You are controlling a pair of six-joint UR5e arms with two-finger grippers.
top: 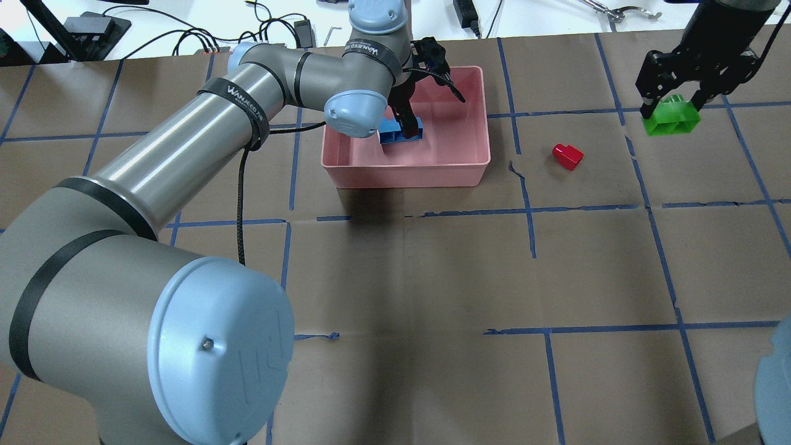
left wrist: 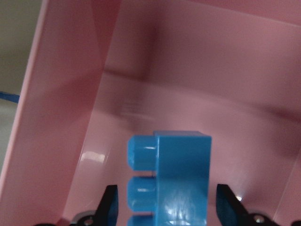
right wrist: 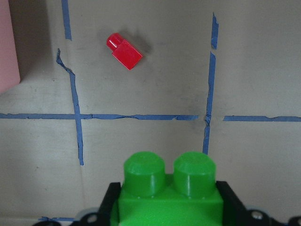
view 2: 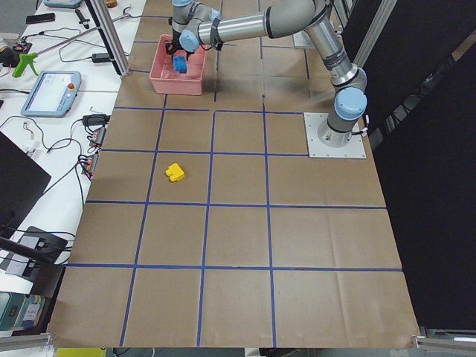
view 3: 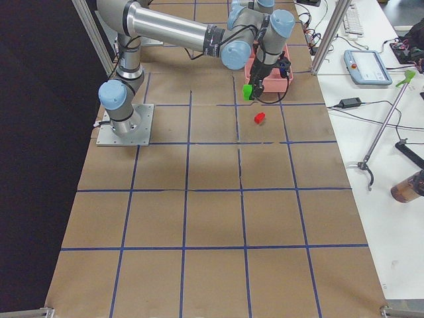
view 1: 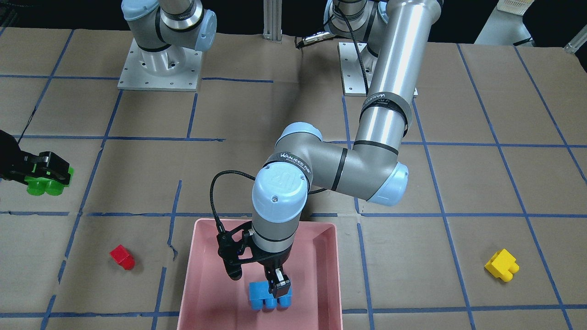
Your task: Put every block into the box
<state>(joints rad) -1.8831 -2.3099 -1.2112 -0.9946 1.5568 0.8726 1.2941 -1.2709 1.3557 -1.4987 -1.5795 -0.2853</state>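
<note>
Clearly the left fingers [left wrist: 109, 205] straddle the blue block [left wrist: 181, 179], widely spread, low in the box [top: 408, 176], while the right fingers [top: 647, 105] clamp the green block [top: 670, 120] at upper right overhead.

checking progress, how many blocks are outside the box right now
3: green block in the right gripper, red block and yellow block on the table; blue block is in the box.
</note>
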